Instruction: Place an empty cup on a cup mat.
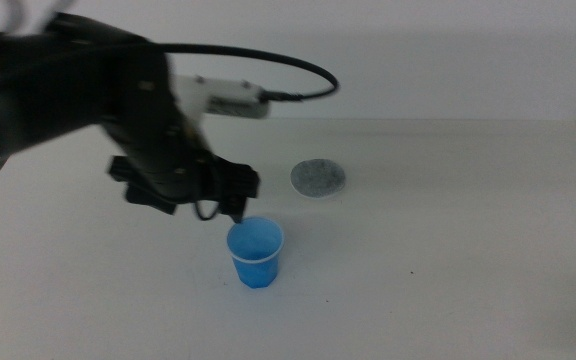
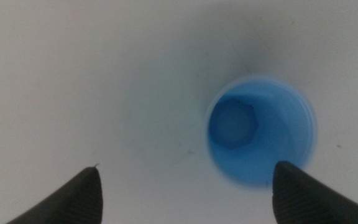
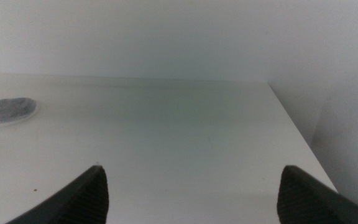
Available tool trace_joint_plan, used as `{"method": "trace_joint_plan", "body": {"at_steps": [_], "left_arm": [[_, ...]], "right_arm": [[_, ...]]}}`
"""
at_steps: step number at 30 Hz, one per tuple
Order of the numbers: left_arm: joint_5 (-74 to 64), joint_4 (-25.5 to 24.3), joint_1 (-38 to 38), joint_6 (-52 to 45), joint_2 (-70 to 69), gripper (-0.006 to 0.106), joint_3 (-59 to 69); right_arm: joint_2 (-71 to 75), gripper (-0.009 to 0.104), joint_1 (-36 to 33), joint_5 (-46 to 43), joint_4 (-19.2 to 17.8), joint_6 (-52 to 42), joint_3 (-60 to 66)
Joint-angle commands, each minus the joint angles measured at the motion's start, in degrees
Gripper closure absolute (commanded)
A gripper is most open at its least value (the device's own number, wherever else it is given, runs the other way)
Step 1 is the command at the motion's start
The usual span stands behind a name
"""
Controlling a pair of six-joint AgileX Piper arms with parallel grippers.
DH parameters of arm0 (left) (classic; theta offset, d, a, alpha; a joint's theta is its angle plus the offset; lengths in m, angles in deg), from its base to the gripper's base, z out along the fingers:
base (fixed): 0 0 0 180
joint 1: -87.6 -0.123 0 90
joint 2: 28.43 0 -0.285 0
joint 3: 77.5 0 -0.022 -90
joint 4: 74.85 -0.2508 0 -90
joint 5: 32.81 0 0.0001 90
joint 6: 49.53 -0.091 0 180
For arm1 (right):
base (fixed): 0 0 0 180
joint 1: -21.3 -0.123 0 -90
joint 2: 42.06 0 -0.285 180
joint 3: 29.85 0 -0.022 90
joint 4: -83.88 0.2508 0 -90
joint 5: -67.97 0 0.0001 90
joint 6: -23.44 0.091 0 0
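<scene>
While the left arm reaches in over the white counter (image 1: 448, 250), its left tool (image 1: 236, 205) hangs just above the cup (image 1: 256, 254), jaws spread wide and holding nothing. Seen from the left wrist, one jaw tip overlaps the cup's rim, though contact is hard to judge. The cup stands upright and empty, near the cup mat (image 1: 318, 178) but apart from it. Motion blur smears the arm. Right tool (image 3: 191, 186) waits open, empty, outside the middle view.

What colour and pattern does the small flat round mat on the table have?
The small flat round cup mat is grey with dark speckles, best seen in the middle view.
</scene>
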Motion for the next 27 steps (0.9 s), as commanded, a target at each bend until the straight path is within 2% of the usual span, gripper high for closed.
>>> {"method": "trace_joint_plan", "body": {"at_steps": [1,7,11,13,14,16,19,23,27], "left_arm": [[-0.97,-0.7,0.95,1.63,5.0,0.007,-3.07],[0.61,2.49,0.95,1.04,12.55,0.007,-4.49],[1.4,3.85,0.95,0.23,15.13,0.02,-4.49],[1.4,4.81,0.95,-0.38,15.82,0.033,-4.49],[1.4,5.3,0.85,-0.38,15.82,0.044,-4.49],[1.4,5.54,0.85,-0.38,15.82,0.065,-4.49],[0.95,5.73,0.85,-0.38,15.82,0.102,-4.99],[-1.66,4.26,0.85,0.12,15.95,0.102,-10.43],[-2.47,1.26,0.63,1.28,18.65,0.102,-21.59]], "right_arm": [[0.28,0.002,0.01,-0.38,-0.31,-0.23,0.19],[0.28,0.002,0.01,-0.38,-0.31,-0.23,0.19],[0.28,0.002,0.01,-0.38,-0.31,-0.23,0.19],[0.28,0.002,0.01,-0.38,-0.31,-0.23,0.19],[0.28,0.002,0.01,-0.38,-0.31,-0.23,0.19],[0.28,0.002,0.01,-0.38,-0.31,-0.23,0.19],[0.28,0.002,0.01,-0.38,-0.31,-0.23,0.19],[0.28,0.002,0.01,-0.38,-0.31,-0.23,0.19],[0.28,0.002,0.01,-0.38,-0.31,-0.23,0.19]]}}
